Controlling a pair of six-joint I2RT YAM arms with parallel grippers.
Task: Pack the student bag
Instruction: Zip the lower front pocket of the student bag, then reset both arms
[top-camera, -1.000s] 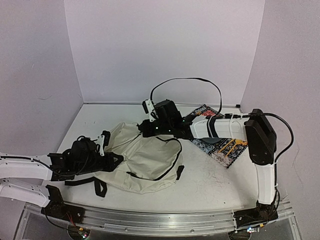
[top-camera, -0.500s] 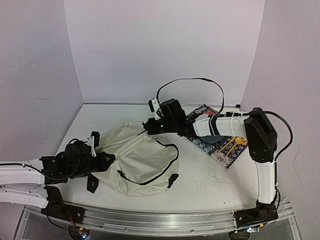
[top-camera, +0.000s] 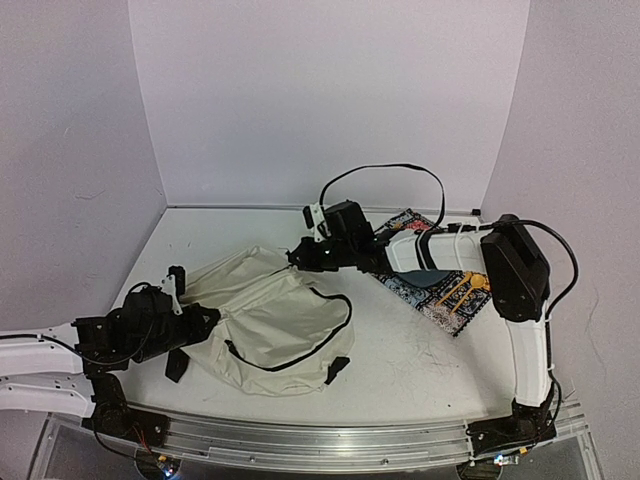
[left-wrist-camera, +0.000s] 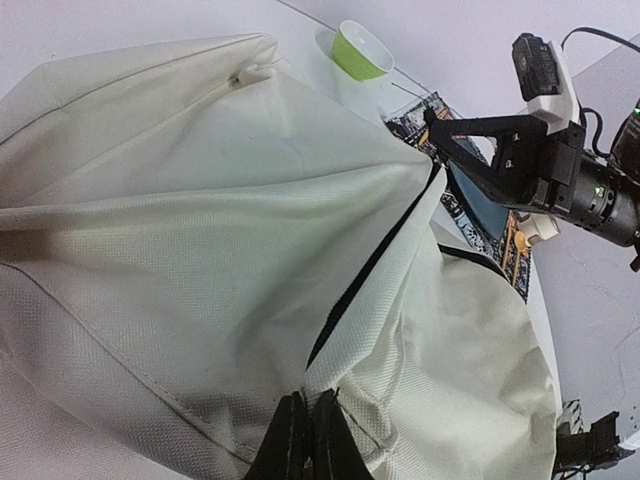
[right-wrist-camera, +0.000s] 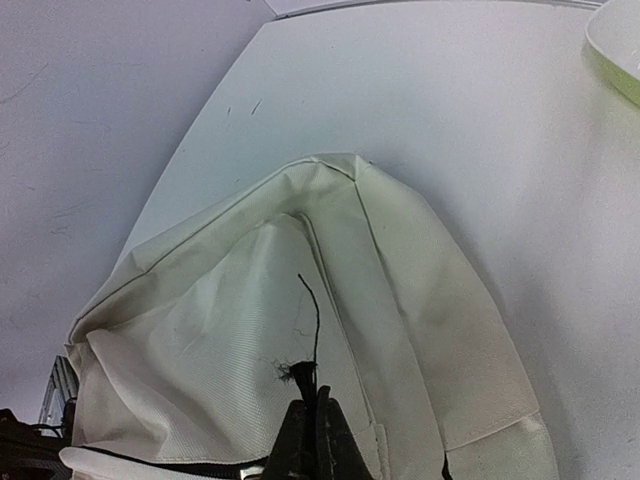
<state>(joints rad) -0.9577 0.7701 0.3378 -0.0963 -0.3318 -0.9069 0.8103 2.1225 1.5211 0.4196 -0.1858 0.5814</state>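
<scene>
On the table (top-camera: 420, 365), the student bag (top-camera: 275, 325) appears light and limp, best held at seams; the left gripper (top-camera: 203, 318) clamps its 9 o'clock edge, the right gripper (top-camera: 299, 256) its 1 o'clock edge.

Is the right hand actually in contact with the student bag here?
Touching. The right wrist view shows the right hand shut, with its tips pinching a frayed black tuft on the student bag and no gap between them.

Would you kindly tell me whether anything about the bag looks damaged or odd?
Yes: a loose black thread with a frayed tuft sticks up from the cream fabric of the student bag, right at the fingertips of the shut right gripper. It may be a snagged seam or a zipper pull cord; I cannot tell which.
</scene>
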